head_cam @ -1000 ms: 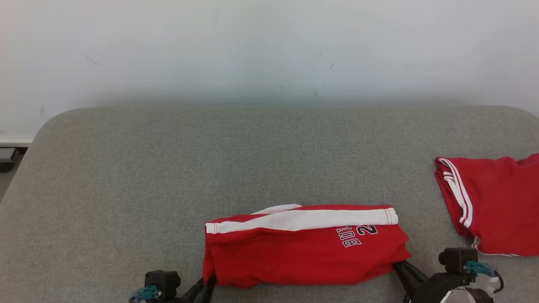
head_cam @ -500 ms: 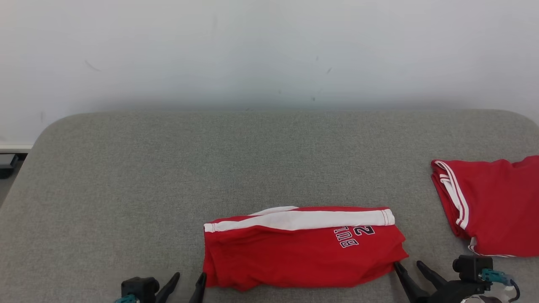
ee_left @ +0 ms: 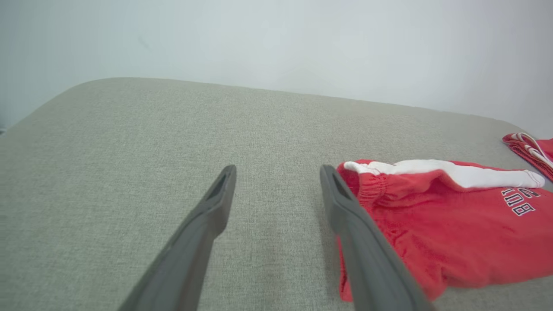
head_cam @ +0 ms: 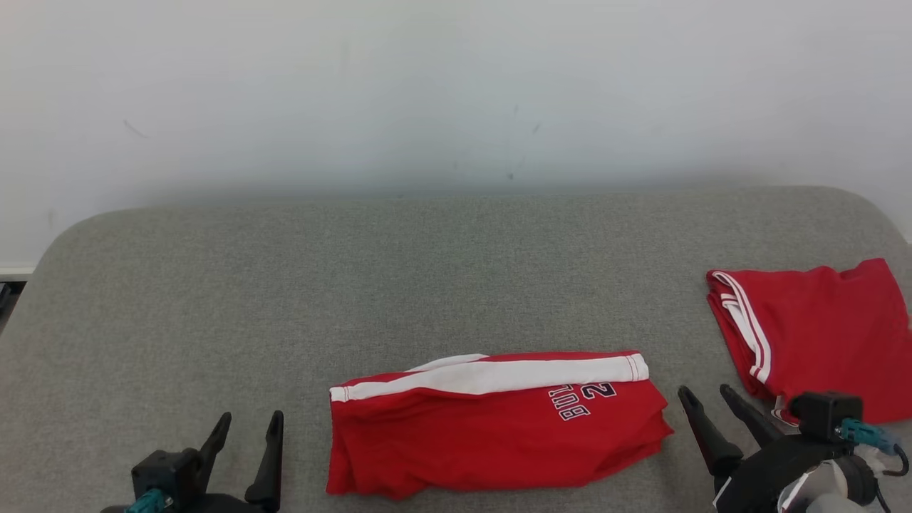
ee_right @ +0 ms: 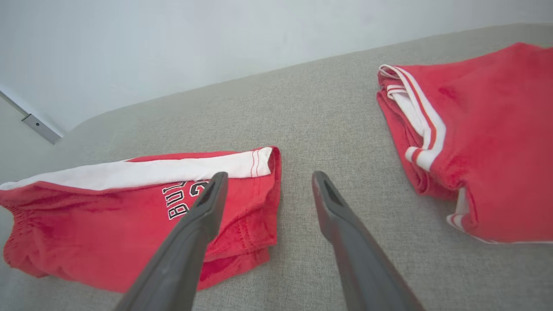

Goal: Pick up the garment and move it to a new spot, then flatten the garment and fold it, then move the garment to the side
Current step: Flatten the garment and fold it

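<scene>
Two splayed grippers [head_cam: 251, 415] [head_cam: 704, 390]; folded garment [head_cam: 491, 434] between

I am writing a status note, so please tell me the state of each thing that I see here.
Red shorts: folded, lying on the grey cushion, not held.
Second red garment: folded, lying apart at the right.
Left pincer: open, empty, beside the shorts.
Right pincer: open, empty, between the two garments.

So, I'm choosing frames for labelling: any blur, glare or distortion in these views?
Head view: soft even light, no glare, lettering on the folded red shorts sharp. Left wrist view: left gripper's fingers softer at the bottom edge. Right wrist view: tilted, right gripper's fingers soft, lettering readable.
</scene>
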You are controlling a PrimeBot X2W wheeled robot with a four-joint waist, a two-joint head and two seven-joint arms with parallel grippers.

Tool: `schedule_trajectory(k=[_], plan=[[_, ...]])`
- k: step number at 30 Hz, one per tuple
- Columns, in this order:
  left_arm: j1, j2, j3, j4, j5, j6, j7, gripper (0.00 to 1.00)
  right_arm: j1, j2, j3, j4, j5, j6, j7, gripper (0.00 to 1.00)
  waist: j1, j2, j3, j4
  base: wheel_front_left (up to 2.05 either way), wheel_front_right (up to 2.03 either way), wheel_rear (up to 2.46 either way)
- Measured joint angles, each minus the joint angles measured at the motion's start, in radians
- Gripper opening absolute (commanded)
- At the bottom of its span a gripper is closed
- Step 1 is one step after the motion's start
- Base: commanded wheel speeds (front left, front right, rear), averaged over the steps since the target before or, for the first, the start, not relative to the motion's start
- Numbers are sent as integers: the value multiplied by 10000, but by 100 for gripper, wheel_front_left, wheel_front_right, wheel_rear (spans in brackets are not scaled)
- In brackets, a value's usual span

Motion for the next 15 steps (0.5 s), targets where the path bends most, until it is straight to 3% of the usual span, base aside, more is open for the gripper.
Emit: schedule_trajectory(k=[12,15], plan=[[699,109,794,-890,800,123,-90,100,61,-242,-1174,-1304,-1383,-1139,-2,100,0,0,41,-544,0,0,0],[760,88,1026,-970,897,123,-102,100,133,-412,-1300,-1476,-1804,-1248,-4,100,0,0,83,-657,0,0,0]])
